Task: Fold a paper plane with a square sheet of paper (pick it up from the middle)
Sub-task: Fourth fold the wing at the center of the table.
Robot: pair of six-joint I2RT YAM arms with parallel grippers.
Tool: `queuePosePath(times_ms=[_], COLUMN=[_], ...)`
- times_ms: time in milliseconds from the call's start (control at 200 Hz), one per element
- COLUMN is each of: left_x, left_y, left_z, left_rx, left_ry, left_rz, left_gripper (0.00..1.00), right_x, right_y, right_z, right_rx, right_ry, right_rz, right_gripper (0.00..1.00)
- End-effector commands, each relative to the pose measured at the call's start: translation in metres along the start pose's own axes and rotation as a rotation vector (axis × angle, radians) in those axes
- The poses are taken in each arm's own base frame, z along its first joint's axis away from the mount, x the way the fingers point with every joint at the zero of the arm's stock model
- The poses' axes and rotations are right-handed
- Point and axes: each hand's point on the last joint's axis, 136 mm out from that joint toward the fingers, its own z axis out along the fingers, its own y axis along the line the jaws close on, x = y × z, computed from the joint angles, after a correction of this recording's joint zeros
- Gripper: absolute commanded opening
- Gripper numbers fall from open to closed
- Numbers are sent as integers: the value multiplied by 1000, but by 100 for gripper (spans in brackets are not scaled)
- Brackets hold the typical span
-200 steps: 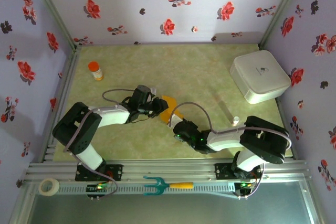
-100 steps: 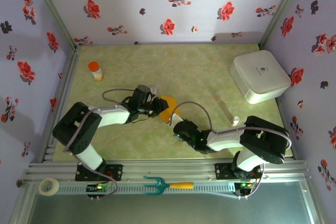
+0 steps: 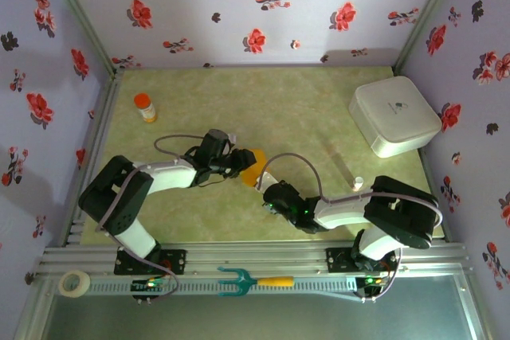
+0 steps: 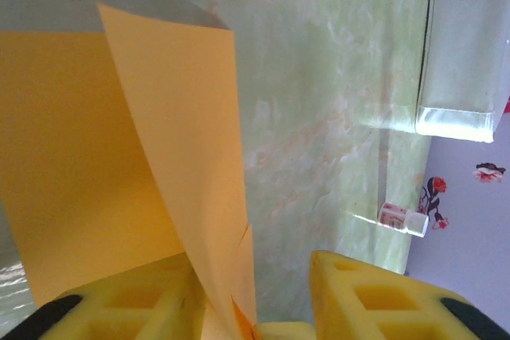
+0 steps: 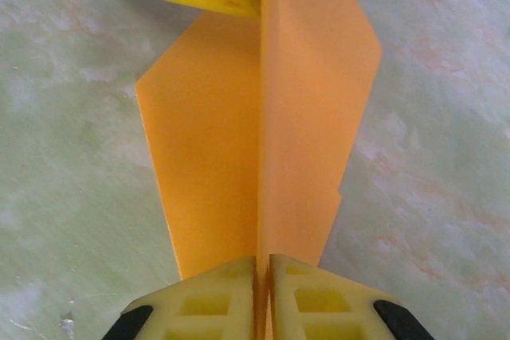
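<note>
The orange-yellow sheet of paper [image 3: 250,163] lies mid-table, folded along a centre crease into a pointed, dart-like shape [image 5: 311,117]. My right gripper [image 3: 264,186] comes at it from the near right. In the right wrist view its yellow pads meet on the upright crease, so that gripper [image 5: 263,264] is shut on the paper. My left gripper [image 3: 239,162] is at the paper's far-left end. Its jaws stand apart in the left wrist view [image 4: 263,276], where the paper [image 4: 159,157] leans against the left finger [image 4: 127,300] and clear of the right one.
An orange-capped bottle [image 3: 144,107] stands at the back left. A white box [image 3: 394,115] sits at the back right. A small white vial [image 3: 358,183] lies right of the paper. A teal fork [image 3: 243,281] and a tape roll [image 3: 75,283] rest on the front rail.
My left jaws have opened off the paper while my right jaws have closed onto its crease. The arms and the paper have barely shifted.
</note>
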Motion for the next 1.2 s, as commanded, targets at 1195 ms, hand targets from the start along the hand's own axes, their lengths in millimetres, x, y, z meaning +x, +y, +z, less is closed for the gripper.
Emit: queuePosePath(times_ms=[1195], left_x=[-24], left_y=[1], left_z=[-46], left_rx=[-75], left_ry=[-174], left_rz=[44], left_gripper=[55], right_x=[-9], right_y=[7], right_z=[18], right_rx=[-339], right_ry=[6], right_rz=[566], right_gripper=[2])
